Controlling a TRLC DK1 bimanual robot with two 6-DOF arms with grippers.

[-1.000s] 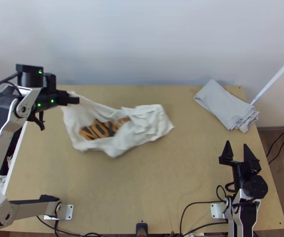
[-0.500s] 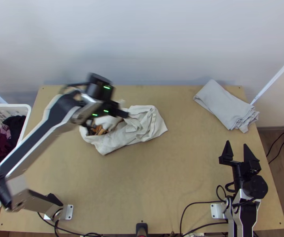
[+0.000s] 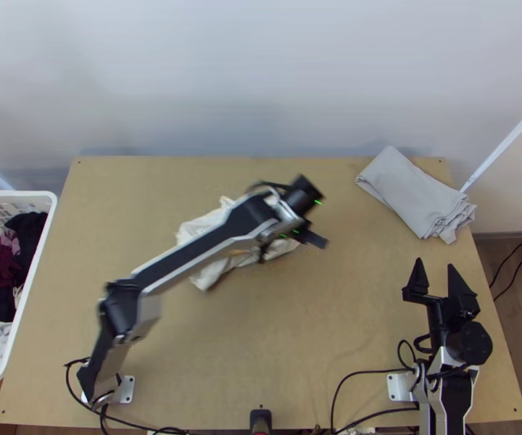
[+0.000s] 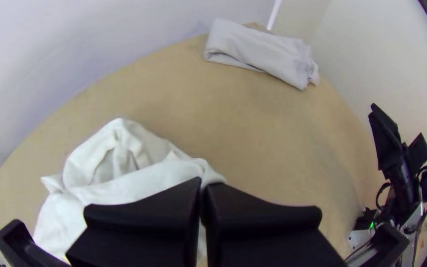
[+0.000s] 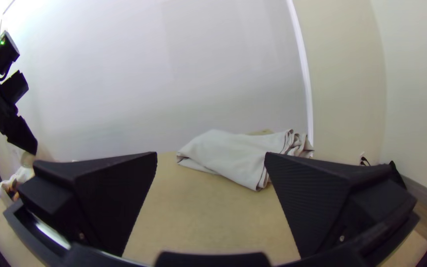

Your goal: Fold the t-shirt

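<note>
Near edge, right: the right gripper stands with fingers spread, holding nothing. Mid-table: the left gripper is pressed together on an edge of the white t-shirt, which lies bunched and partly turned over itself on the table. Likely faults: with a single pinch and no second hold, a sideways pull may drag the whole garment or twist it into a rope; a shallow grip may slip, dropping creased layers. Far right corner: a folded grey cloth.
</note>
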